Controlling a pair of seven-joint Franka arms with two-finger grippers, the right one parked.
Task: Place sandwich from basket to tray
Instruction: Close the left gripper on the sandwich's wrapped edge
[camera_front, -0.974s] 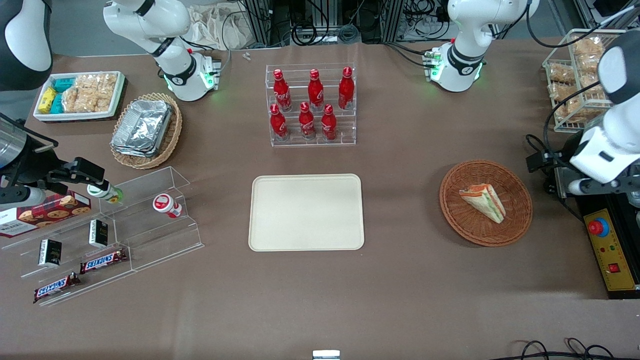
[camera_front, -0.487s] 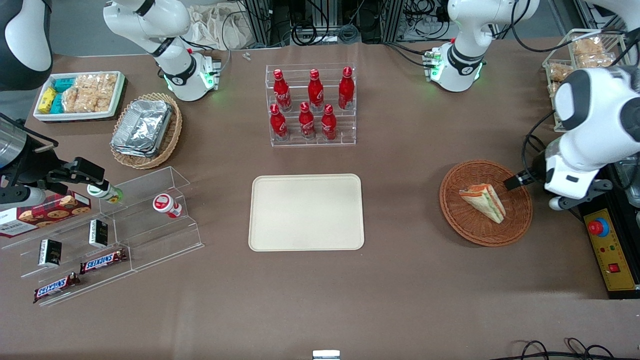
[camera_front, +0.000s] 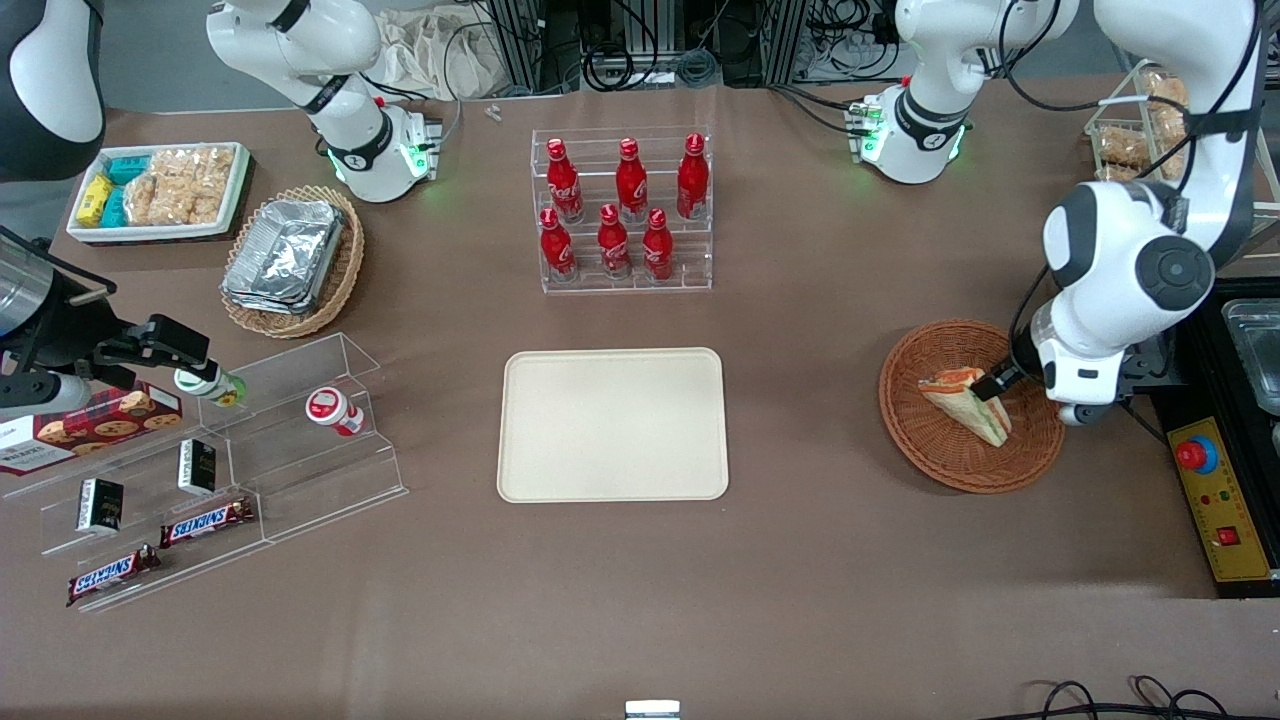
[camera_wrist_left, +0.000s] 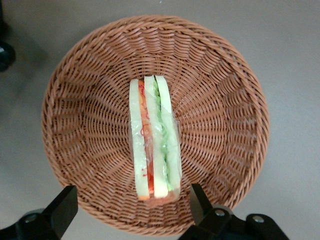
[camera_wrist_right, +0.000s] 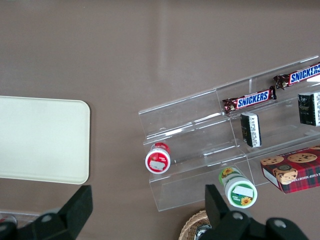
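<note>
Front view showed the table (camera_front: 800, 560) spread under everything, with the tray (camera_front: 612, 424) lying flat and bare, well apart from the pincer (camera_front: 990, 385) toward the parked arm's end. The basket (camera_front: 925, 440) sat directly beneath the pincer, and the sandwich (camera_front: 965, 400) lay inside it, near the middle of the weave.

From the left wrist camera, the basket (camera_wrist_left: 100, 100) filled most of the picture and the sandwich (camera_wrist_left: 155, 140) lay with its cut edge facing up, bread and filling layers running away from the pincer (camera_wrist_left: 131, 202). The two dark fingers (camera_wrist_left: 62, 205) stood wide apart, one on each side of the near end of the sandwich, with clear space between each finger and the bread. Nothing was held.

The step in hand looked like the approach for the pick: the pincer hovered above the basket, lined up so that the fingers would close across the thickness of the sandwich. No grasp had been made, and the tray carried nothing, so the task was at its start.

The next move probably called for a straight descent until the fingers bracketed the bread without pushing into the weave, then a gentle close, since the soft wrapped bread would likely squash or slip under a hard squeeze.
</note>
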